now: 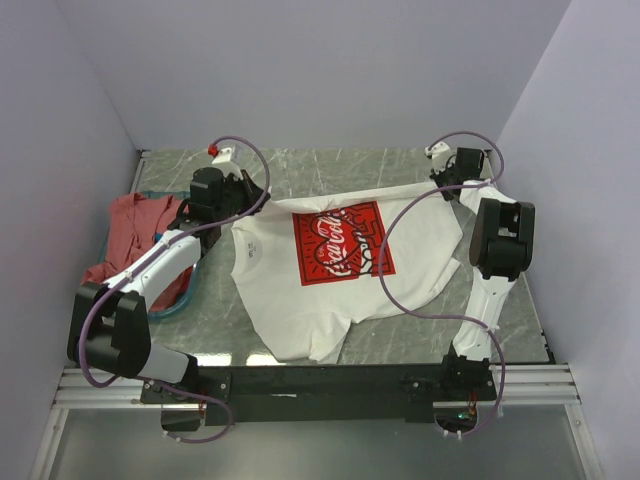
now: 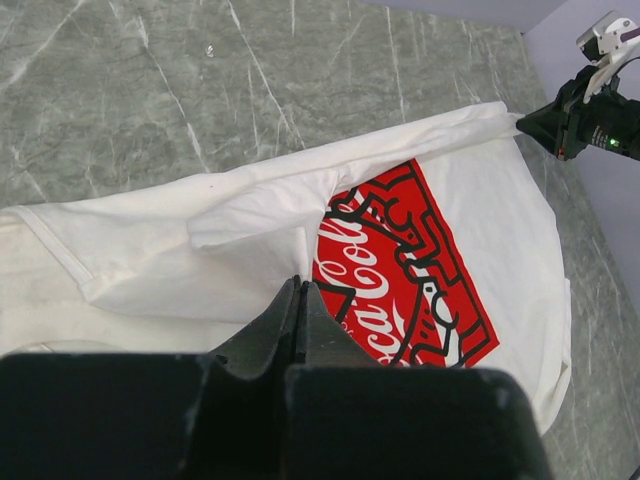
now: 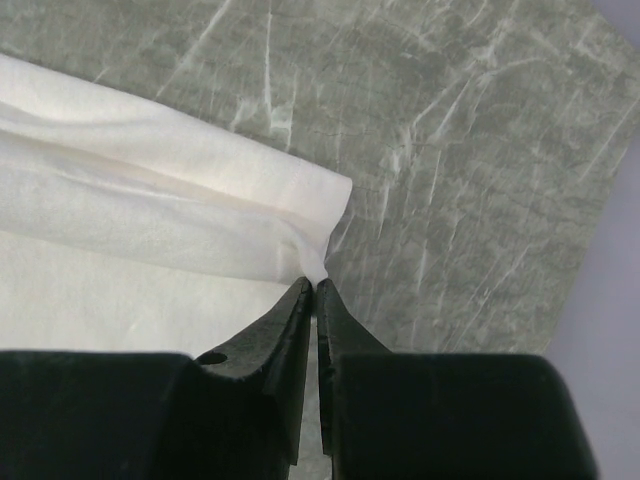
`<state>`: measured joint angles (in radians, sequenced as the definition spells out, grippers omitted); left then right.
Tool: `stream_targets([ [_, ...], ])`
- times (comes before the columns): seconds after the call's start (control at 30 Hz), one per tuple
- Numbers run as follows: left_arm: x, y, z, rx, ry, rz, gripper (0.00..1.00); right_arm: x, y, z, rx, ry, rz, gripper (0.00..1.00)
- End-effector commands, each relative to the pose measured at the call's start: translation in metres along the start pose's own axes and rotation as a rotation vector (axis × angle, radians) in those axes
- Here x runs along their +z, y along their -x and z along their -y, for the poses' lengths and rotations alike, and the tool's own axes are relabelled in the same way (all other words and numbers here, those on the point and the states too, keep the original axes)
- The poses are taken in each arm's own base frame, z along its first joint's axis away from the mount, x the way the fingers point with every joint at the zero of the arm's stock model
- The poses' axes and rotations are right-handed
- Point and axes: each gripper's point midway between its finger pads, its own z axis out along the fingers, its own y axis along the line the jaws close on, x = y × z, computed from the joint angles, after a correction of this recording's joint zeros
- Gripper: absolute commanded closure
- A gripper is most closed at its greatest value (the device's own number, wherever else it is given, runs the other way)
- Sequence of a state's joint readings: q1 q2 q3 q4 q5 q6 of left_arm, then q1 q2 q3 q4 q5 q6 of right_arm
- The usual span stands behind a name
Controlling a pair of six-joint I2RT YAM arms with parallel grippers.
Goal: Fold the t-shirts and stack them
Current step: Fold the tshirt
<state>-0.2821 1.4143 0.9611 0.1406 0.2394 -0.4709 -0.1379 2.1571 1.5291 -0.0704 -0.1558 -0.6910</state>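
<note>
We start at our left gripper (image 2: 300, 287), whose jaws are pressed together on a fold of the white t-shirt (image 2: 170, 250), just beside its red Coca-Cola print (image 2: 400, 270). Our right gripper (image 3: 313, 287) is likewise clamped tight, pinching the shirt's far corner where the cloth gathers into creases. Between the two grippers, the shirt's far edge runs as a taut band across the marble table (image 1: 330, 165). The rest of the shirt lies spread print-up in the middle of the table, its near hem rumpled toward the arm bases. Off to the left, the salmon-red t-shirt (image 1: 128, 225) lies crumpled by the wall, partly over the teal basket (image 1: 186, 300), beside our left arm and well apart from the right gripper.
</note>
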Motion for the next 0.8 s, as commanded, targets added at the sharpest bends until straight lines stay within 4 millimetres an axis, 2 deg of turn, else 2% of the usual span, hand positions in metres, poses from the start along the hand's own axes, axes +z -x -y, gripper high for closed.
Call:
stream_targets([
  [0.0,-0.01,0.011,0.015,0.033,-0.047,0.028,1.0,-0.015,0.008,0.019,-0.03,-0.054,0.013,0.87],
  [0.43,-0.02,0.01,0.017,0.054,-0.048,0.025,1.0,-0.014,0.004,0.016,-0.03,-0.054,0.006,0.84],
  [0.77,-0.021,0.003,0.02,0.055,-0.066,-0.005,1.0,-0.013,0.0,0.015,-0.038,-0.051,-0.008,0.83],
])
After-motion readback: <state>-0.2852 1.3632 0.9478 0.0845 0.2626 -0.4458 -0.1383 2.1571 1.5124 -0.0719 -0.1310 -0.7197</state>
